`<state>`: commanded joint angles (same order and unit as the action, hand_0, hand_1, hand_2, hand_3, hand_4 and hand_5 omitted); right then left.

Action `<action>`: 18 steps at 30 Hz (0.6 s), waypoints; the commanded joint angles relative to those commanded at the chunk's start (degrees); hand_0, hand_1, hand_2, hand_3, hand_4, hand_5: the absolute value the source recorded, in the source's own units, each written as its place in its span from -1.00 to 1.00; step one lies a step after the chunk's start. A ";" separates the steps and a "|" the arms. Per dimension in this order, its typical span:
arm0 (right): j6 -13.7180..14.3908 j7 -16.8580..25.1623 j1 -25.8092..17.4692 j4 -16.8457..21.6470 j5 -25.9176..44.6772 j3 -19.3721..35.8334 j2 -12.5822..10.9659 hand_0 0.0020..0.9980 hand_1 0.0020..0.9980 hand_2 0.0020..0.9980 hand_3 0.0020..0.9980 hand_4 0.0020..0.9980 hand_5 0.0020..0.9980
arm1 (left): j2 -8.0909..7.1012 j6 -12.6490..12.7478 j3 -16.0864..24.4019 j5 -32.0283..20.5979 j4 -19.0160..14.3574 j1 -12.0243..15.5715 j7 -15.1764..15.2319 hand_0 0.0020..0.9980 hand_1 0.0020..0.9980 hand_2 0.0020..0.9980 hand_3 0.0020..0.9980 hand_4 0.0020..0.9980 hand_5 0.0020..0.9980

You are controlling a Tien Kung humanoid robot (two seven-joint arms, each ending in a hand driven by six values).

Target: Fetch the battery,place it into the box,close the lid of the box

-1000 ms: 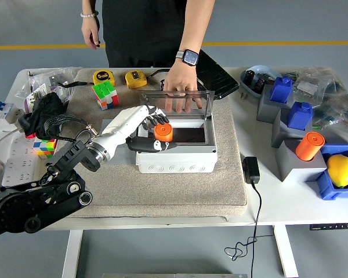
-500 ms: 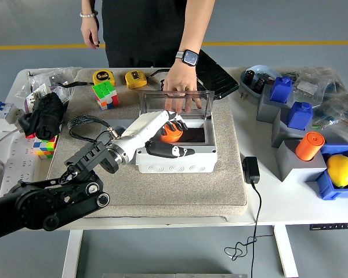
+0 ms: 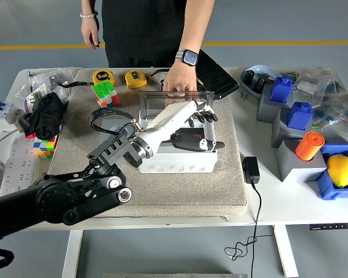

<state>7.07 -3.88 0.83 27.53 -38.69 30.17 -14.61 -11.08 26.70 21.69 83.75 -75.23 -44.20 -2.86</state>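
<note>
One arm at work: left arm, black, coming in from the lower left and reaching over the box.
Left hand (image 3: 194,124): white and black, over the right half of the box's opening, fingers (image 3: 207,114) spread and relaxed, holding nothing; thumb lying along the box's front right rim.
Right hand: out of sight.
Box (image 3: 177,162): white, standing on the grey mat (image 3: 180,191) at the table's middle; clear lid (image 3: 153,101) upright at the back edge, not closed.
Battery: orange one inside the box, mostly hidden by the hand and forearm covering the opening.
Second orange battery (image 3: 309,145): upright on a grey block at the right, well apart from the box.
Person's hand (image 3: 178,87): from the far side, wrist with a watch, resting at the top of the upright lid, fingers down behind the clear panel.
Person's other hand (image 3: 90,29): hanging at the far left, off the table.
Table (image 3: 267,202): white, cluttered on both sides.
Left of mat: black cloth (image 3: 43,113), a small cube puzzle (image 3: 43,146) just beside it.
Back of mat: larger cube puzzle (image 3: 105,94), two yellow tape measures (image 3: 119,77) behind it.
Right side: blue blocks on grey stands, yellow lemon-like thing (image 3: 340,169) in a blue bin.
Front right: black adapter (image 3: 251,169) beside the mat, cord dropping over the near edge.
</note>
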 joint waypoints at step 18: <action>-0.05 -0.04 0.15 -0.07 0.33 -0.35 0.11 0.24 0.32 0.34 0.14 0.88 -0.11 | -0.96 -4.58 7.72 5.55 3.97 -7.25 -9.15 0.69 0.67 0.61 0.60 1.00 0.23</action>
<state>7.01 -3.92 0.98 27.46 -38.36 29.82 -14.49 -12.04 22.12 29.41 89.31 -71.26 -51.45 -12.00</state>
